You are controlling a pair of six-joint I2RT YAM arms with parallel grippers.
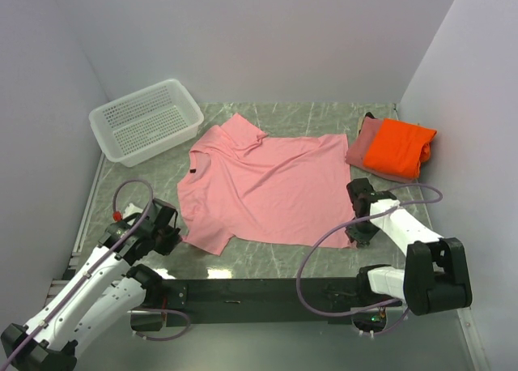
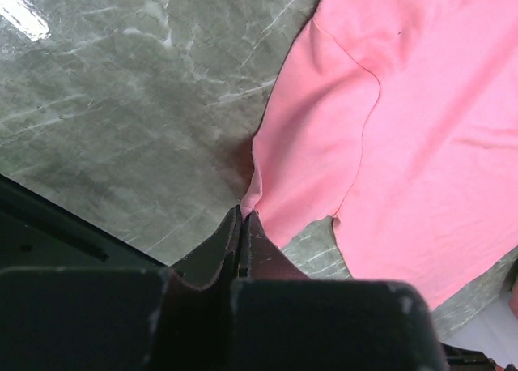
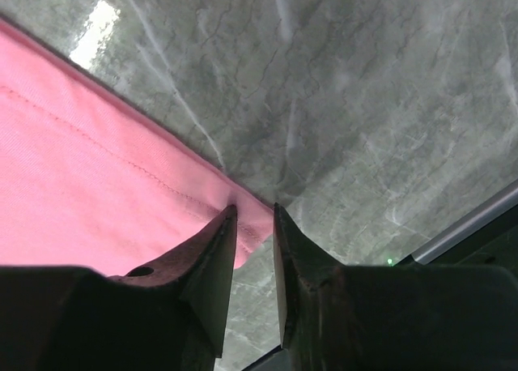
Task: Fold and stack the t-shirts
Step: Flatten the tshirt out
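On the veined grey-green desk (image 1: 267,262) lie three soft cloth shirts: one pink shirt (image 1: 267,185) spread flat and wrinkled at centre, and one orange shirt (image 1: 396,148) folded atop one folded rose shirt (image 1: 360,150) at far right. One white perforated plastic basket (image 1: 105,113) sits far left. The left end effector (image 2: 243,213) is pressed together, pinching the pink shirt's sleeve edge. The right end effector (image 3: 255,213) stands slightly spread astride its hem corner.

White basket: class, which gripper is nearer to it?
Left. The left gripper is on the basket's side, pinching the pink t-shirt's sleeve; the right gripper is on the opposite side, at its hem corner.
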